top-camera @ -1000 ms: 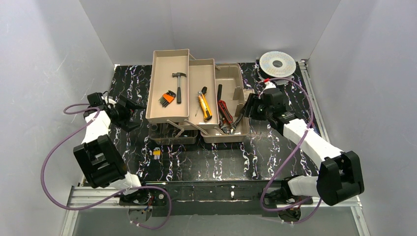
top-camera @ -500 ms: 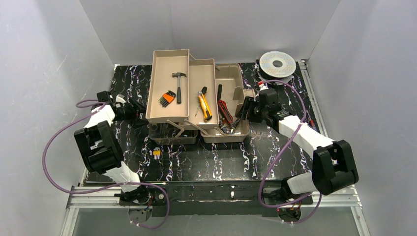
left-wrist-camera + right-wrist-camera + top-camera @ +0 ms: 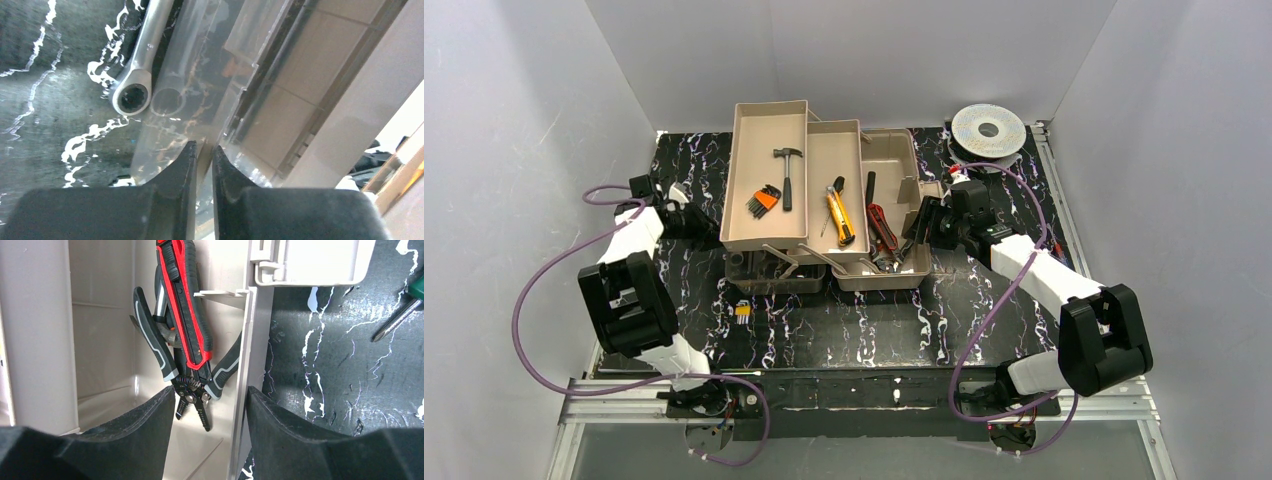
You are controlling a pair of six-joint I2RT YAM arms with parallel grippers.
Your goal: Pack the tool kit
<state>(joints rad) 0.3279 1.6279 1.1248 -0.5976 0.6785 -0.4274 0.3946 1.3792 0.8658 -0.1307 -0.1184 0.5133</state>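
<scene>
step: likely folding toolbox (image 3: 245, 370) shut | left gripper (image 3: 204, 147) clamped on lid (image 3: 200, 75) edge between its fingers | right gripper (image 3: 210, 390) jaws apart, straddling toolbox wall | next: probably firm pinch, swing lid over

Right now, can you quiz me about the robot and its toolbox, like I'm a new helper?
1. True or false: the hammer lies in a toolbox tray.
2. Which gripper is open? A: left gripper. B: right gripper.
3. Fill in: the left gripper pinches the edge of the clear ___.
Key: 1 true; 2 B; 3 lid.
</scene>
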